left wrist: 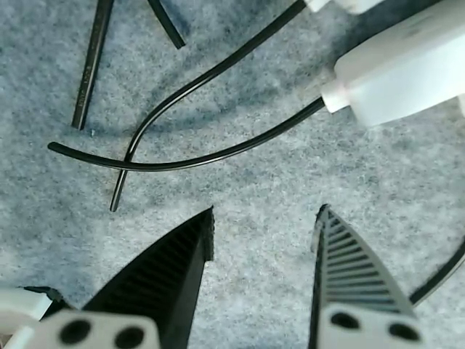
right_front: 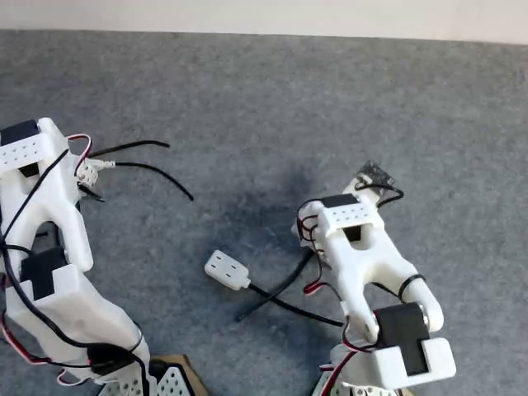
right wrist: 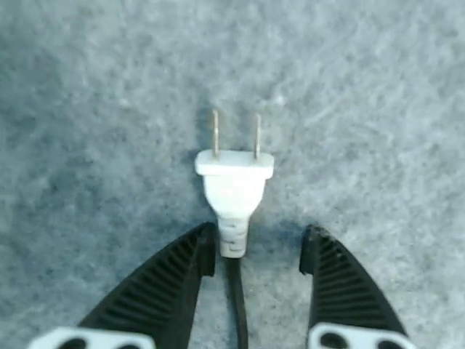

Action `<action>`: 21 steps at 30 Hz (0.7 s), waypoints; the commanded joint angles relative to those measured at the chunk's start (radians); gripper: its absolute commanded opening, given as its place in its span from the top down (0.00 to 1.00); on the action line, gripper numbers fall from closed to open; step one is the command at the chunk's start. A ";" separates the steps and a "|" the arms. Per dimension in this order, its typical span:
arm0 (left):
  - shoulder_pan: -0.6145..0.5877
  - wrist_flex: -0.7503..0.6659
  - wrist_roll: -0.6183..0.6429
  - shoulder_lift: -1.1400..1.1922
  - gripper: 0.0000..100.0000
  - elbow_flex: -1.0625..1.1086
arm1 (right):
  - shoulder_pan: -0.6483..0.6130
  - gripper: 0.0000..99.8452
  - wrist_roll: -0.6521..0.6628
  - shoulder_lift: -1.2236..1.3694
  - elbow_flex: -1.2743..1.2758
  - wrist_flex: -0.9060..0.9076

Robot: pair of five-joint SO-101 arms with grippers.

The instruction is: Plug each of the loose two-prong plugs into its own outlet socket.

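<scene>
Presently: plug not yet gripped, risk of swivel and cord snag

The right gripper [right wrist: 258, 240] has its fingers apart, straddling the cord end of the white two-prong plug [right wrist: 234, 185]. The plug lies flat on the grey mat [right wrist: 87, 87], prongs pointing away. A pinch on the narrow tail could let the plug swivel. The left gripper [left wrist: 265, 218] also has its fingers apart, holding nothing. The outlet block [right_front: 227, 270] lies well apart, and the crossed black cords [right_front: 280, 289] beside it could snag. There is open mat beyond.
</scene>
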 commanded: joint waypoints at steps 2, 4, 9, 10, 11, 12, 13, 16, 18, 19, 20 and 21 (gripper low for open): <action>-0.001 0.003 0.008 -0.016 0.77 -0.005 | -0.007 0.81 0.005 0.116 -0.067 -0.008; -0.001 0.003 0.008 -0.016 0.77 -0.005 | -0.007 0.81 0.008 0.143 -0.084 -0.007; -0.002 0.003 0.008 -0.016 0.77 -0.005 | -0.007 1.00 0.012 0.150 -0.093 0.004; -0.002 0.003 0.008 -0.016 0.77 -0.005 | -0.008 1.00 0.011 0.150 -0.093 0.016; -0.002 0.003 0.008 -0.016 0.77 -0.005 | -0.008 1.00 0.009 0.153 -0.093 0.028; -0.002 0.003 0.008 -0.016 0.77 -0.005 | -0.008 1.00 0.005 0.153 -0.093 0.047; -0.002 0.003 0.008 -0.016 0.77 -0.005 | -0.008 1.00 0.005 0.153 -0.093 0.065; -0.002 0.003 0.008 -0.016 0.77 -0.005 | -0.008 1.00 0.011 0.153 -0.093 0.077; -0.004 0.003 0.008 -0.016 0.77 -0.005 | -0.002 1.00 0.012 0.150 -0.093 0.077; -0.004 0.003 0.008 -0.016 0.77 -0.005 | -0.002 1.00 0.015 0.150 -0.093 0.079; -0.004 0.003 0.008 -0.016 0.77 -0.005 | -0.001 1.00 0.049 0.150 -0.093 0.081; -0.002 0.003 0.008 -0.016 0.77 -0.005 | -0.001 1.00 0.126 0.148 -0.094 0.093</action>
